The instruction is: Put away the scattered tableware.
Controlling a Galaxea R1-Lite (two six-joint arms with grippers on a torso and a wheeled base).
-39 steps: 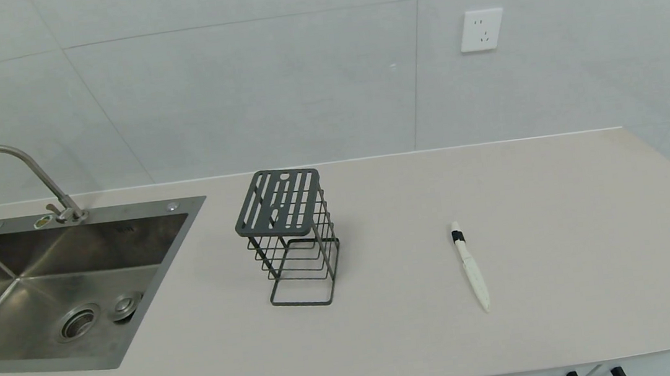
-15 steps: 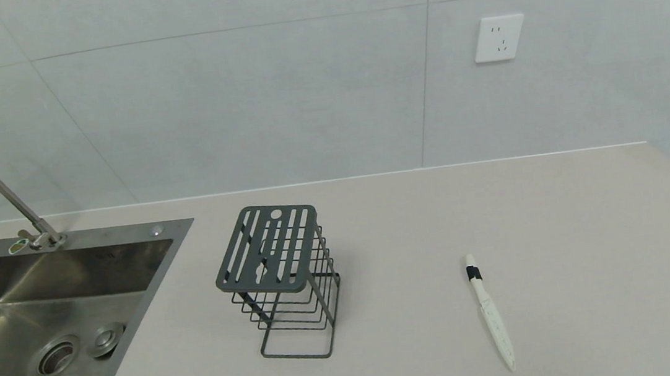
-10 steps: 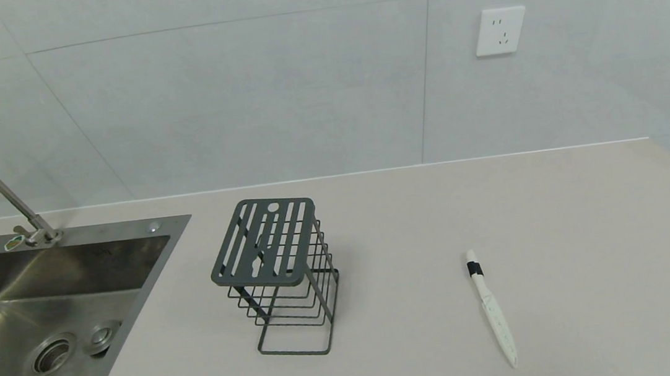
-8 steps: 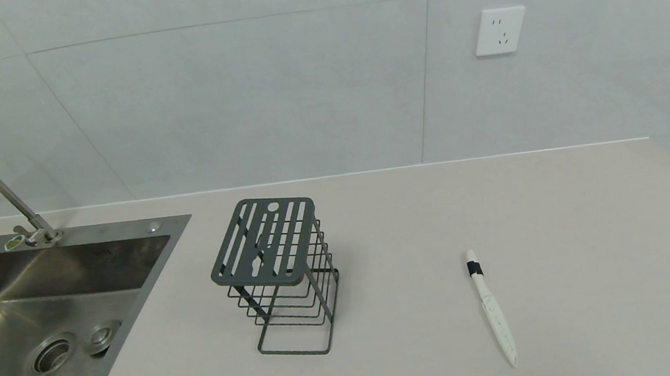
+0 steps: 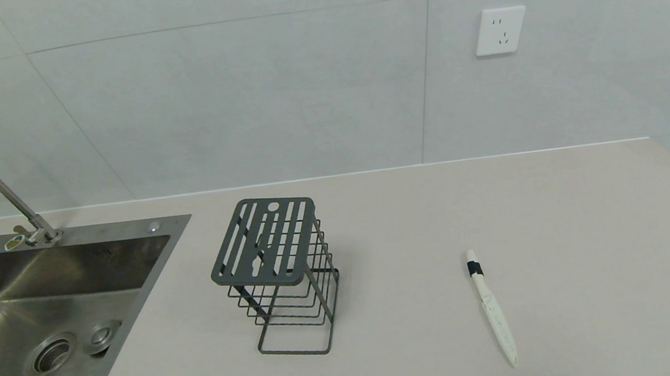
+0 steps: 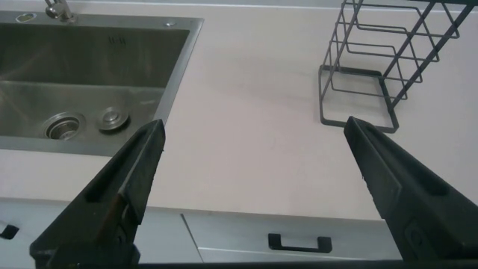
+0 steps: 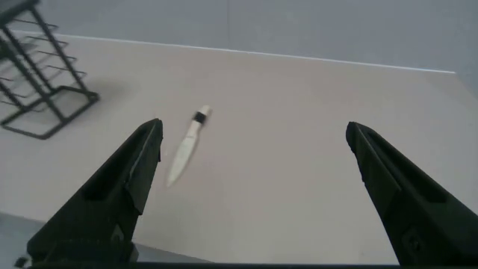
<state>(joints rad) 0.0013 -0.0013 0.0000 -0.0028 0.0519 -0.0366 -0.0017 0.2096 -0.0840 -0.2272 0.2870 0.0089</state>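
left jaws: spread wide, nothing between the fingers [image 6: 112,202]. They hang off the front of the desk [image 5: 562,220], facing the sink [image 6: 89,67] and the foot of the knife rack [image 6: 358,82].
right jaws: also spread wide and empty, fingers [image 7: 112,194] at both sides of the frame. The knife [image 7: 187,148] lies on the desk ahead, left of centre in the right wrist view.
knife: lower right of the head view [image 5: 490,305], flat on the desk, black-banded end toward the wall, other end toward the frame bottom.
rack: centre of the head view [image 5: 276,275], upright, slotted top empty, well apart from the knife.
change: across the last 2.6 s the whole head picture shifted, so the camera moved. Knife and rack hold the same relation to each other. Static for the last 0.7 s.
meaning: looks like approach done and nothing picked yet. Next is likely the right arm going for the knife.
edges: desk front edge runs along the bottom of both wrist views. Sink rim at left, desk end at upper right of the head view.
room: bare desk all round the knife and between knife and rack.
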